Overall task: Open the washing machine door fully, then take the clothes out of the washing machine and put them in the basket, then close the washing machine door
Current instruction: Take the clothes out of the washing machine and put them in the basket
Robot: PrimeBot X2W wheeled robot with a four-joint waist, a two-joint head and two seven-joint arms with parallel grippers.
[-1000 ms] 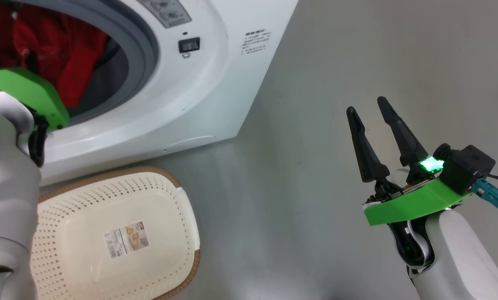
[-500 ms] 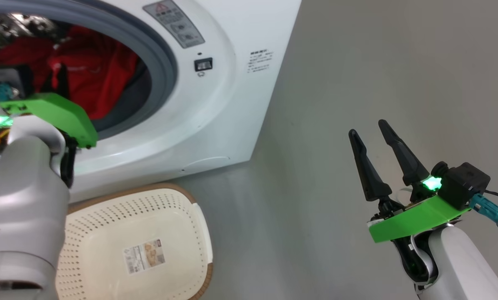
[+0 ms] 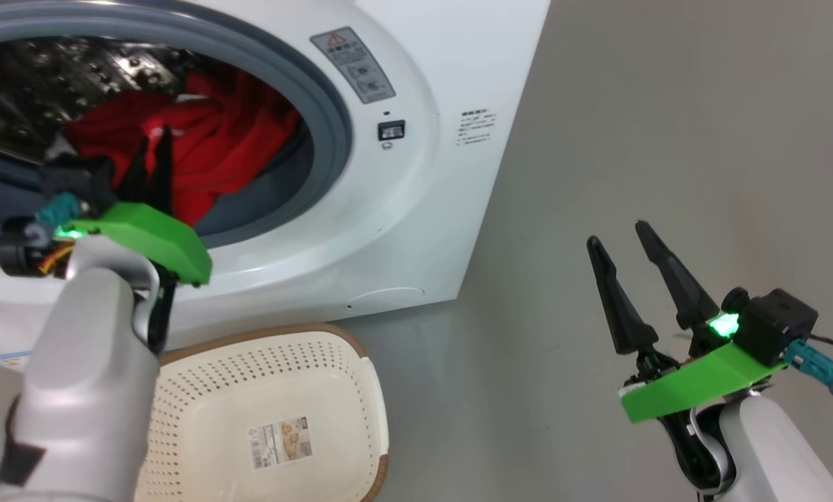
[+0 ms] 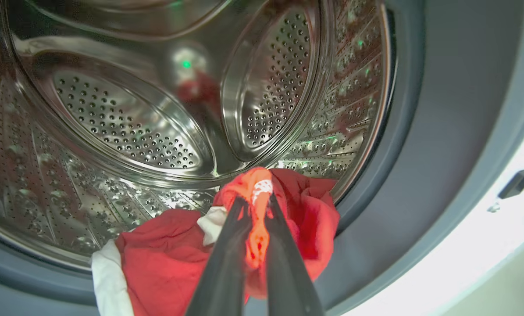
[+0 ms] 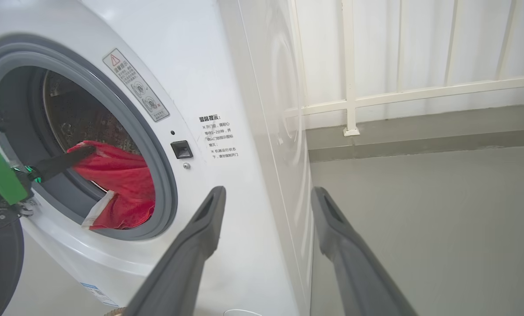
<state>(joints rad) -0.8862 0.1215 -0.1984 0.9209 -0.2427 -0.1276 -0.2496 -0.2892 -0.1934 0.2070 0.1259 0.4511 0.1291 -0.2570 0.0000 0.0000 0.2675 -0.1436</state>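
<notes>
Since the earlier picture the whole head view is shifted, so more of the steel drum (image 4: pixel 126 127) is seen. A fold of the red clothes (image 4: pixel 165 259) is pinched tight by the left gripper (image 4: pixel 255 199) at the mouth of the washing machine (image 3: pixel 416 230). Part of the basket (image 3: pixel 360 376), just below, is hidden by the left forearm (image 3: pixel 88 390) and cut off at the bottom edge. The right gripper (image 3: pixel 617 233) is held wide apart over bare floor (image 3: pixel 597 104), well away from the washer.
</notes>
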